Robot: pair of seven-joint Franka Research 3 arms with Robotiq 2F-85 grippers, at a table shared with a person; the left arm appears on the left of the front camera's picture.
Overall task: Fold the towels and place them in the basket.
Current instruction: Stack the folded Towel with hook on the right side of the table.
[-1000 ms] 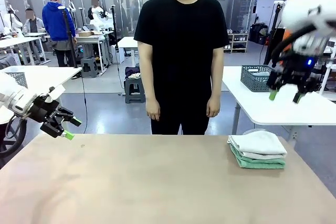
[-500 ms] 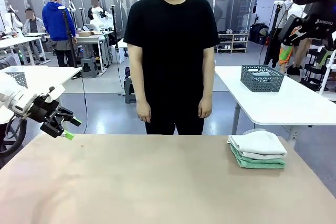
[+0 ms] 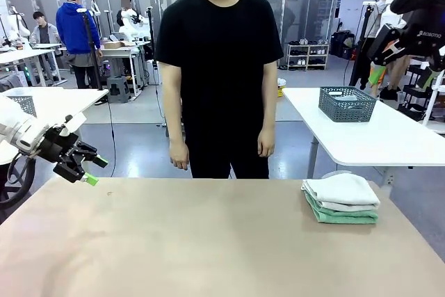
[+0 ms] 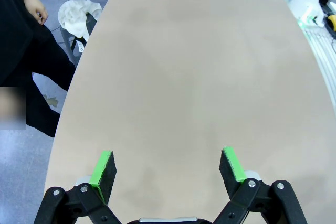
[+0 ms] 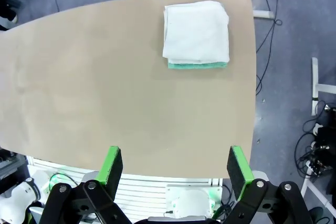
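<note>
Left end effector [image 3: 89,170] hovering spread, empty, over worktop [image 3: 208,241] edge; right end effector [image 5: 172,167] spread, high above. Folded cream towel [image 3: 342,190] lying atop mint towel [image 3: 337,216], stacked ready for basket [image 3: 346,103].

towels [image 3: 341,198]: stacked, table [image 3: 195,241] right | basket [image 3: 346,103]: behind, other table [image 3: 375,137]

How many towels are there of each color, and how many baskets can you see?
White towel: 1
Green towel: 1
Baskets: 2
Total: 4 things. The white towel lies folded on top of the green one on the table; the baskets sit on the white tables behind.
</note>
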